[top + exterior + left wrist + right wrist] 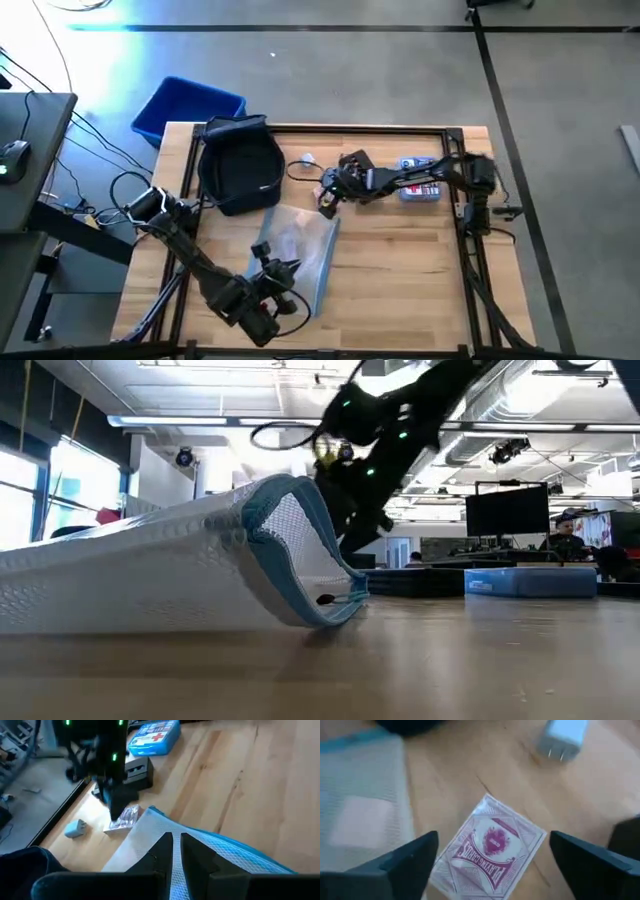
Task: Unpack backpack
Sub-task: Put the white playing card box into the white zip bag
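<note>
The dark navy backpack [240, 165] lies at the table's far left, its opening up; no gripper touches it. In front of it lies a clear mesh pouch [300, 250] with blue edging. My left gripper [173, 852] is shut on the pouch at its near left part [268, 265]. A deck of playing cards [490, 850] lies flat on the wood beside the pouch's far corner. My right gripper [492, 855] hangs over the deck, open wide, with one finger on each side and neither touching it [328, 200]. My left gripper pinches the mesh pouch's wall [175, 837] between its two fingers [162, 855], slanting down from the table's near left. One layer or several, I cannot tell. The pouch's blue-edged end [300, 540] bulges up while its underside rests on the table.
A white charger [305, 160] lies on the table beyond the cards. A blue first-aid kit [420, 180] and a black box [140, 770] sit at the far right. A bright blue bin [185, 108] stands off the table's far left corner. Bare wood stretches across the near right.
</note>
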`<action>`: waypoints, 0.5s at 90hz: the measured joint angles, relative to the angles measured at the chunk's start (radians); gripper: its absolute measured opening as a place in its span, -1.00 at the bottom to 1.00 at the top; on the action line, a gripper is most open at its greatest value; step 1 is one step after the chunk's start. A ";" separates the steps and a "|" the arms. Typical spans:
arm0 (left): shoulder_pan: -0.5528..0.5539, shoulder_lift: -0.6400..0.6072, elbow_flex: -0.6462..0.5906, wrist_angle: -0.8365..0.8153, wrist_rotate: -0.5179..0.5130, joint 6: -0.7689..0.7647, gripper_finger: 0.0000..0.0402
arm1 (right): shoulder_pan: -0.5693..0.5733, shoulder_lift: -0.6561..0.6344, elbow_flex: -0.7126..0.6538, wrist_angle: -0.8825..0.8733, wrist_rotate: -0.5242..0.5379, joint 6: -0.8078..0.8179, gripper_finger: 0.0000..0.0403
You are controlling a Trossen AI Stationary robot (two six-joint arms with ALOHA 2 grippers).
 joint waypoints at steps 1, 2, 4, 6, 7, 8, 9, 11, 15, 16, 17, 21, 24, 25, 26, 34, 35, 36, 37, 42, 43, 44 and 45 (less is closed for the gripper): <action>-0.002 0.000 0.000 0.000 -0.001 -0.002 -0.92 | 0.000 0.009 0.012 -0.015 0.005 0.006 0.89; -0.003 0.000 0.000 0.000 -0.002 -0.003 -0.92 | 0.000 0.017 0.024 -0.030 0.011 0.013 0.91; -0.005 0.000 0.000 0.002 -0.003 -0.004 -0.92 | 0.000 0.036 0.049 -0.062 0.031 0.027 0.93; -0.008 0.000 -0.002 0.005 -0.003 -0.005 -0.92 | 0.000 0.052 0.073 -0.090 0.050 0.039 0.95; -0.008 0.000 -0.004 0.006 -0.004 -0.005 -0.92 | 0.000 0.060 0.085 -0.104 0.060 0.047 0.96; -0.009 0.000 -0.005 0.007 -0.006 -0.005 -0.92 | 0.000 0.067 0.096 -0.119 0.071 0.055 0.96; -0.009 0.000 -0.007 0.009 -0.007 -0.006 -0.92 | 0.000 0.074 0.106 -0.133 0.079 0.058 0.97; -0.011 0.000 -0.011 0.011 -0.010 -0.007 -0.92 | 0.000 0.086 0.127 -0.162 0.093 0.066 0.97; -0.014 0.000 -0.021 0.010 -0.017 -0.010 -0.92 | 0.000 0.110 0.160 -0.203 0.108 0.077 0.96; -0.014 0.000 -0.024 0.010 -0.018 -0.013 -0.92 | 0.000 0.116 0.167 -0.209 0.109 0.080 0.95; -0.015 0.000 -0.028 0.012 -0.018 -0.016 -0.92 | 0.001 0.121 0.173 -0.212 0.109 0.082 0.95; -0.015 0.000 -0.041 0.012 -0.018 -0.030 -0.92 | 0.001 0.139 0.186 -0.210 0.095 0.097 0.94; -0.015 0.000 -0.053 0.010 -0.018 -0.042 -0.92 | 0.001 0.147 0.187 -0.197 0.070 0.109 0.93; -0.015 0.000 -0.056 0.009 -0.018 -0.047 -0.92 | 0.000 0.148 0.188 -0.193 0.061 0.109 0.93; -0.015 0.000 -0.061 0.010 -0.018 -0.051 -0.92 | 0.000 0.150 0.188 -0.188 0.051 0.111 0.93; -0.011 0.000 -0.081 0.007 -0.017 -0.066 -0.92 | -0.005 0.161 0.188 -0.176 0.003 0.140 0.93; -0.011 0.000 -0.082 0.007 -0.017 -0.067 -0.92 | -0.006 0.162 0.189 -0.178 0.002 0.141 0.93; -0.010 0.000 -0.083 0.007 -0.017 -0.067 -0.92 | -0.006 0.163 0.189 -0.181 0.002 0.145 0.93; -0.010 0.000 -0.083 0.007 -0.017 -0.067 -0.92 | -0.006 0.164 0.189 -0.183 0.002 0.148 0.93; -0.006 0.000 -0.083 0.010 -0.017 -0.068 -0.92 | -0.006 0.166 0.189 -0.187 0.001 0.163 0.94; -0.005 0.000 -0.083 0.011 -0.016 -0.068 -0.92 | -0.006 0.166 0.189 -0.187 0.000 0.163 0.94; -0.005 0.000 -0.083 0.011 -0.016 -0.068 -0.92 | -0.006 0.166 0.189 -0.187 0.000 0.163 0.95; -0.005 0.000 -0.083 0.011 -0.015 -0.068 -0.92 | -0.006 0.166 0.189 -0.187 0.000 0.163 0.95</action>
